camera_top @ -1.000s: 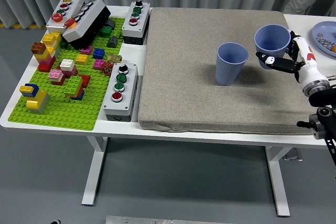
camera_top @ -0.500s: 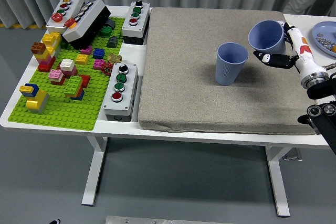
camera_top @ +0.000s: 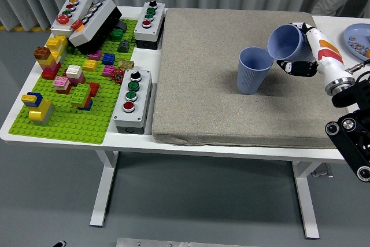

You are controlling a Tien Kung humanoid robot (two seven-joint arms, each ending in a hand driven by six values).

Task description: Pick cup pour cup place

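Observation:
A blue cup [camera_top: 253, 69] stands upright on the grey mat [camera_top: 219, 85], mouth open to the top. My right hand [camera_top: 302, 50] holds a second blue cup [camera_top: 284, 43] just right of it and slightly higher. This held cup is tilted left, its mouth leaning over the standing cup's rim. White and black fingers [camera_top: 298, 67] wrap around its side. The left arm does not show in the head view.
A green baseplate [camera_top: 69, 114] with several coloured bricks lies at the left. Button boxes [camera_top: 133, 99] stand beside the mat's left edge and at the back left. A blue plate [camera_top: 358, 39] with small items sits at the far right edge.
The right hand has carried its cup slightly leftward, and tipped it further toward the standing cup. The standing cup has stayed put.

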